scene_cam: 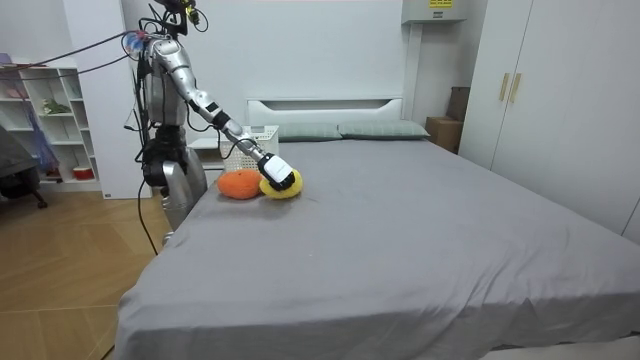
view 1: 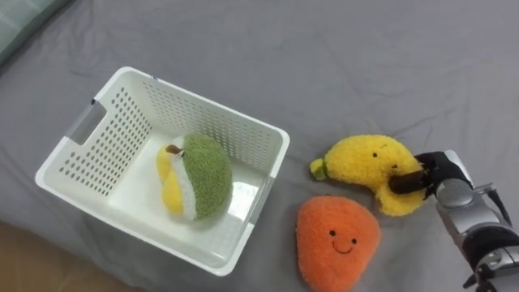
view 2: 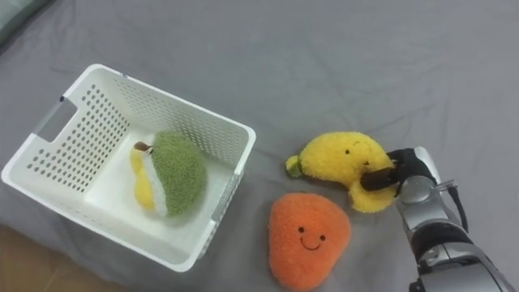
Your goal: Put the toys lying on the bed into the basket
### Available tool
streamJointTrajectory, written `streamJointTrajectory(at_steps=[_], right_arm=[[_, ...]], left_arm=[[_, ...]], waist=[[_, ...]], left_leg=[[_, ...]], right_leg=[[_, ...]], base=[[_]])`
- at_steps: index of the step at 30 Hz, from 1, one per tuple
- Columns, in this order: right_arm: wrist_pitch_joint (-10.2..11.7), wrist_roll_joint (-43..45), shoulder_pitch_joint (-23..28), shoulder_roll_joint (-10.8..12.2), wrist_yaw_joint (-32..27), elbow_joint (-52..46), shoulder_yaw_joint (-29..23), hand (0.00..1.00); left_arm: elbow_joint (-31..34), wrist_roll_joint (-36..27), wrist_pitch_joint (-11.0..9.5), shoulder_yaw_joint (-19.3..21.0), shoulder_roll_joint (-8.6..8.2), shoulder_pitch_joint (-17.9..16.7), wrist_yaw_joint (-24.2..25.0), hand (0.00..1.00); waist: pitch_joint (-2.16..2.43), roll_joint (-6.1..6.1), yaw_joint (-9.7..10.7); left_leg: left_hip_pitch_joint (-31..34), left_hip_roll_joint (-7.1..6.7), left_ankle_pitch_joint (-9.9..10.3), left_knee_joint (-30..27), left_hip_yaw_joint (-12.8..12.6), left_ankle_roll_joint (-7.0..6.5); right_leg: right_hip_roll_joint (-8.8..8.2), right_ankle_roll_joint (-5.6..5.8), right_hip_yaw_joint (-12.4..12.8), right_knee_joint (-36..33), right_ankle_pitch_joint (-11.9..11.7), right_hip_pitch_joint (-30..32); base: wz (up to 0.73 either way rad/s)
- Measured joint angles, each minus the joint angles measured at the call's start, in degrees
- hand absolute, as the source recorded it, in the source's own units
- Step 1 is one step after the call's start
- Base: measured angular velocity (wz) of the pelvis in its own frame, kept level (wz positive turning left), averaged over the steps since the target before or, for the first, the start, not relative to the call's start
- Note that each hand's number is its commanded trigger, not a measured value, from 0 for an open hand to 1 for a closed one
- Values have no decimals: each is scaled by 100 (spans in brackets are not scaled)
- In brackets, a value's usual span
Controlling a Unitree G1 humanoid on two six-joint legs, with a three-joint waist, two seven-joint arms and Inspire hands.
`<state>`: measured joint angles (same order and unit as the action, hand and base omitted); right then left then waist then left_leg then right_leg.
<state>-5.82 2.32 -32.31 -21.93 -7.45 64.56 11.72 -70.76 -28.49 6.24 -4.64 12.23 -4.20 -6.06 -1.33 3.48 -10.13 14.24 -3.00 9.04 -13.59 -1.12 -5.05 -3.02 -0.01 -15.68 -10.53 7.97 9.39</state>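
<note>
Gripping the yellow plush (view 1: 366,165) on the bed (view 1: 324,49), just beside the orange plush (view 1: 336,239), right hand (view 1: 438,174) curling into its end. Catching more than the edge tbh, probably not risking a drop short of the basket (view 1: 204,103).

Fuzzy plush, hard plastic
The banana (view 1: 365,162), orange toy (view 1: 336,239) and green toy (view 1: 207,182) are fuzzy plush; basket (view 1: 113,130) smooth white plastic; sheet (view 1: 340,57) matt cloth.

The eye views looked down from close above the right hand (view 1: 442,172); the room view faced it from far across the bed (scene_cam: 400,240).
</note>
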Motion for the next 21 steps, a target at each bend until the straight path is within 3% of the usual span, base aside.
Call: streamJointTrajectory(at_steps=[3, 7, 12, 21], right_arm=[[17, -39, 71, -1, -5, -594, -145, 100], [82, -104, 337, -6, -111, -1305, -183, 100], [74, -90, 884, -5, -120, -1963, -185, 100], [-15, -204, 1377, -6, -116, -3396, -229, 100]], left_arm=[[28, 92, -38, 6, 1, 1, -4, 0], [49, 105, -37, 1, 2, 12, -21, 0], [43, 30, -35, 2, -3, -44, -118, 0], [110, 2, -41, 222, -17, -203, -127, 0]], waist=[[3, -8, 155], [21, -32, 218], [88, -75, 257], [131, -51, 421]], left_leg=[[-77, 2, 0, 13, -28, 0], [-271, 8, 1, 82, -69, 0], [-580, 21, 0, 208, -173, 0], [-968, 29, -3, 317, -307, 0]], right_leg=[[5, 0, 71, 2, 0, -52], [14, 0, 147, 4, 0, -189], [19, 1, 241, 1, 1, -399], [44, 2, 420, 16, 1, -704]], base=[[-4], [-8], [-10], [-10]])
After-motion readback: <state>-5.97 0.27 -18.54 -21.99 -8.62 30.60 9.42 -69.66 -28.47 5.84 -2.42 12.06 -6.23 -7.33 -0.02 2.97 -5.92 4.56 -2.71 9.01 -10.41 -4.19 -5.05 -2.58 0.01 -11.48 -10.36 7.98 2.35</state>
